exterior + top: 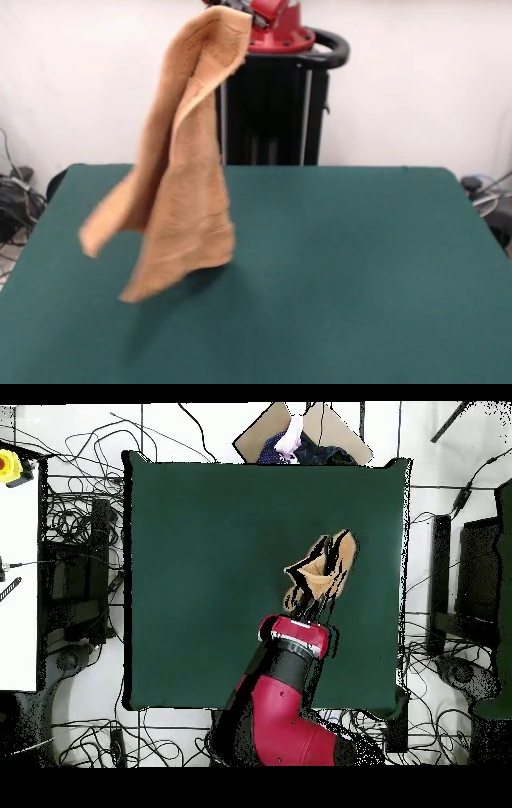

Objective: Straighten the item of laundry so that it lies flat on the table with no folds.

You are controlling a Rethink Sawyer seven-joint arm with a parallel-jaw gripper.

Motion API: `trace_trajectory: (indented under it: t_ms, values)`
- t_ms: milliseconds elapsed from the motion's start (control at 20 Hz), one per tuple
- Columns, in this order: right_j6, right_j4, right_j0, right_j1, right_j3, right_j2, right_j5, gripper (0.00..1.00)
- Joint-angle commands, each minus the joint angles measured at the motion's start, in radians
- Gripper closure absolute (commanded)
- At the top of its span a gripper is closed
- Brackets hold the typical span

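The item of laundry (180, 184), an orange-tan terry towel, hangs in the air in long vertical folds over the left half of the green table (360, 264). Its top corner is at the picture's top edge, where my gripper (226, 4) is shut on it and mostly hidden behind the cloth. The lower corners flare out to the left just above the table surface. In the overhead view the towel (322, 572) shows as a narrow bunched shape right of the table's (200, 564) middle, just beyond the end of the red arm (293, 639).
The black pedestal with the red part on top stands behind the table's far edge. Cables and equipment (75, 574) lie on the floor around the table. A cardboard box (300, 429) sits beyond one table edge.
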Motion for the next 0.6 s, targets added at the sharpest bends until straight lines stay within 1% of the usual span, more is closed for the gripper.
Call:
trace_trajectory:
  t_ms: [50,200,450,600]
  values:
    - [0.131,0.119,0.007,0.076,0.141,-0.02,-0.029,1.0]
    - [0.104,0.144,0.046,0.043,0.162,-0.038,0.046,1.0]
    - [0.103,0.192,0.109,0.03,0.201,-0.052,0.119,1.0]
    - [0.106,0.188,0.123,0.011,0.2,-0.047,0.18,1.0]
